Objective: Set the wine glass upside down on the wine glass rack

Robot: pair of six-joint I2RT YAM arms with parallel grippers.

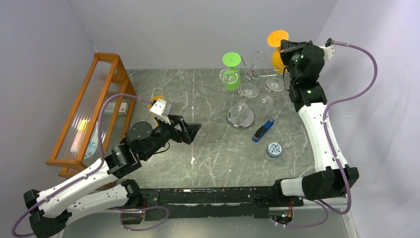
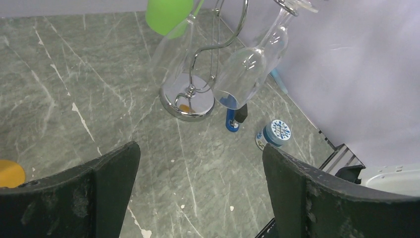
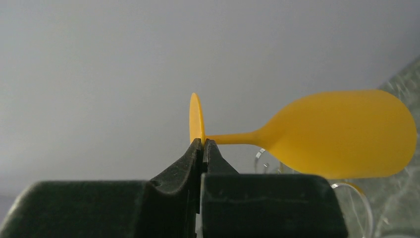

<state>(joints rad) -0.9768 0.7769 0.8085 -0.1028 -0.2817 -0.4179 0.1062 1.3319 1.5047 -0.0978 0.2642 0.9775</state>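
While the overhead view takes in the whole tabletop [image 1: 208, 148], the orange wine glass [image 1: 277, 58] is at the far right. It is pinched by the right end effector [image 1: 286, 49], with its round foot showing above its bowl. It hangs just beside the right-hand arms of the wine glass rack [image 1: 234, 119]; whether it touches the wire I cannot tell. That chrome tree carries a green glass [image 1: 231, 69] on its left and several clear glasses [image 1: 249, 89], all bowl down. Near its mirrored base lie a blue stick [image 1: 263, 130] and a round tin [image 1: 274, 149] with its blue-and-white lid on. At the far left a wooden slatted rack [image 1: 106, 74] holds a yellow-and-pink item [image 1: 79, 133] that is too small to name. The left end effector [image 1: 194, 130] hovers over the middle of the tabletop with nothing in it.

From the left wrist, that end effector's two black fingers [image 2: 94, 193] stand wide apart, framing bare marble. Beyond them are the rack's round base, the green bowl, one clear glass [image 2: 250, 69] hanging slantwise, the stick and the tin. An orange disc [image 2: 10, 173] lies at the left edge.

From the right wrist, the fingers [image 3: 183, 163] are pressed tight on the orange stem right behind the foot. The bowl juts out to the right, and clear rims [image 3: 346, 198] show beneath it.
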